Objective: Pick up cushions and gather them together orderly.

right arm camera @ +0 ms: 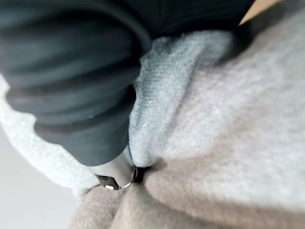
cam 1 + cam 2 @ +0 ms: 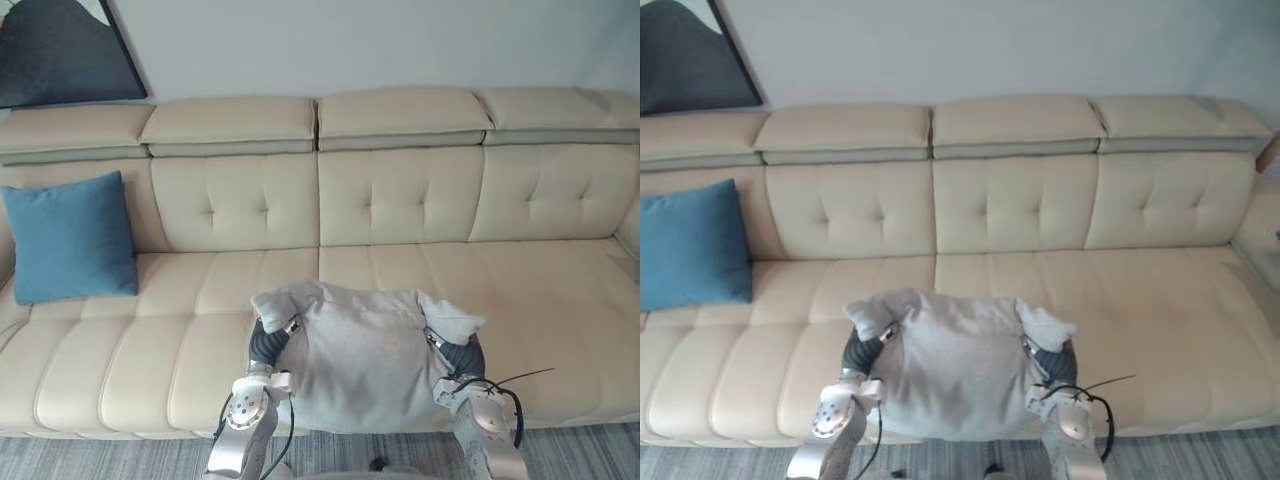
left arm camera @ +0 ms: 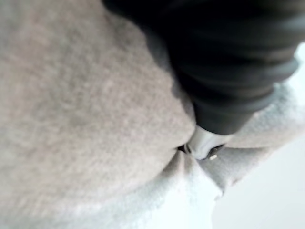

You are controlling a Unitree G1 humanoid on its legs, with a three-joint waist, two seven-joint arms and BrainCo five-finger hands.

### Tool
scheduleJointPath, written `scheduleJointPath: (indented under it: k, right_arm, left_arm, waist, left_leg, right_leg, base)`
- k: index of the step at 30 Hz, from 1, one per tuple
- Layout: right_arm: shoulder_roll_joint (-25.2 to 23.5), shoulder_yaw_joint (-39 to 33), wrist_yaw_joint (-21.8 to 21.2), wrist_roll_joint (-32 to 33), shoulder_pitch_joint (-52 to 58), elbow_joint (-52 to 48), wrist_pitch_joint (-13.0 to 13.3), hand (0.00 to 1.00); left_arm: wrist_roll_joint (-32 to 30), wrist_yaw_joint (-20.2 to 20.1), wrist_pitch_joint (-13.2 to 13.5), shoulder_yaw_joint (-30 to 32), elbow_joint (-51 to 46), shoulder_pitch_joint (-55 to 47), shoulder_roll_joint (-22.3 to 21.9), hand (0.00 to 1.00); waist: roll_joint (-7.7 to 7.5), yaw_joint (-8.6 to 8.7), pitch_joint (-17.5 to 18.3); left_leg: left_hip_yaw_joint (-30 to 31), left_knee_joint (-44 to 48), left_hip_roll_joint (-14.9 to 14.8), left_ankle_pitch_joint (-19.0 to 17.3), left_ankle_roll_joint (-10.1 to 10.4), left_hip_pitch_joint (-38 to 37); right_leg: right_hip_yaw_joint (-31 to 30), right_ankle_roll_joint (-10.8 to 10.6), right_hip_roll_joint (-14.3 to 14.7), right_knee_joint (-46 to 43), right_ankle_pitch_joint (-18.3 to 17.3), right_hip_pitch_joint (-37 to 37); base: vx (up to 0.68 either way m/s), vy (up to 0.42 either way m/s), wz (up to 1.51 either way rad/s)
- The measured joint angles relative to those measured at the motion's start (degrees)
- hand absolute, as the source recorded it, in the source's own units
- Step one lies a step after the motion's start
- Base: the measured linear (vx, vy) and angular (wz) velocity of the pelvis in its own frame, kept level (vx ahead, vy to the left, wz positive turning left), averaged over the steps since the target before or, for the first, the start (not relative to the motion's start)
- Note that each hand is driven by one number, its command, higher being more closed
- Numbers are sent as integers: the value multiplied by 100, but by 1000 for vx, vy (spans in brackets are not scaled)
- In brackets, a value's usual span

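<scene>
A grey cushion [image 2: 360, 355] is held up between my two hands over the front edge of the beige sofa [image 2: 400, 200]. My left hand [image 2: 268, 343] presses into its left side and my right hand [image 2: 462, 357] into its right side. Both are sunk into the fabric only at their metal fingertips. Up close, the grey fabric [image 3: 86, 119] folds around my left hand [image 3: 228, 62], and the same cloth [image 1: 228, 143] wraps my right hand [image 1: 71, 86]. A blue cushion [image 2: 70, 238] leans upright against the backrest at the sofa's far left.
The sofa's seat [image 2: 520, 290] stretches wide to the right of the grey cushion. A dark framed picture [image 2: 60, 45] hangs on the wall at the upper left. A grey rug [image 2: 100, 455] lies in front of the sofa.
</scene>
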State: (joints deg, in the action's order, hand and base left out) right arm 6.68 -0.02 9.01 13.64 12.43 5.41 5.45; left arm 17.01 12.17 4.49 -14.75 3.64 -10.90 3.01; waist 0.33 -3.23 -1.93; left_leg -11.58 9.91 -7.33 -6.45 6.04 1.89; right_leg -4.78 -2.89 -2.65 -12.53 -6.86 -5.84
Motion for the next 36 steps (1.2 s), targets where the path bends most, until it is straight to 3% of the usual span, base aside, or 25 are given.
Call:
scheduleJointPath:
  k: [5,10,16,22,28,35,36]
  right_arm:
    - [-11,2,0,-10,-75,2,-4,100]
    - [-12,100,157,-203,-715,107,-45,100]
    - [42,263,1083,-781,-2449,109,-40,100]
    - [375,250,1867,-1151,-4144,286,-40,100]
    - [470,241,2501,-1403,-5637,881,-37,100]
    - [464,108,2768,-1378,-6592,1650,-29,100]
    - [465,73,2869,-1384,-6852,1780,-18,0]
  left_arm:
    - [-8,29,-2,3,3,18,36,100]
    - [-131,396,-2,23,64,482,250,100]
    - [-231,1347,132,179,459,2297,301,100]
    - [-230,2032,324,252,1079,4066,424,100]
    - [-234,2462,399,507,2048,5697,570,100]
    - [-293,2445,389,658,3172,6977,762,100]
    - [-345,2442,391,687,3379,7309,804,0]
  waist:
    - [-31,0,76]
    - [-43,3,66]
    - [-18,-19,-118]
    - [27,-23,-354]
    - [201,-36,-605]
    - [307,-3,-892]
    - [360,0,-963]
  left_leg:
    - [46,-295,85,139,-51,2]
    - [94,-535,119,327,-78,146]
    - [291,-616,122,759,-96,1126]
    - [455,-967,126,1204,-68,1849]
    - [449,-1350,185,1654,-41,2433]
    - [442,-1554,260,1887,60,2890]
    - [446,-1575,257,1963,78,3085]
  right_leg:
    - [-25,-24,-19,294,142,8]
    - [-11,-19,-37,644,404,-73]
    - [160,5,-56,654,734,-979]
    - [341,13,-96,235,751,-1950]
    - [338,16,-137,-185,722,-2905]
    - [313,44,-176,-660,568,-3679]
    - [326,48,-176,-728,568,-3893]
  base:
    - [38,7,1]
    - [-35,2,3]
    - [-117,-19,14]
    - [-99,-27,20]
    - [-39,-24,4]
    - [-9,-31,5]
    - [-20,-37,11]
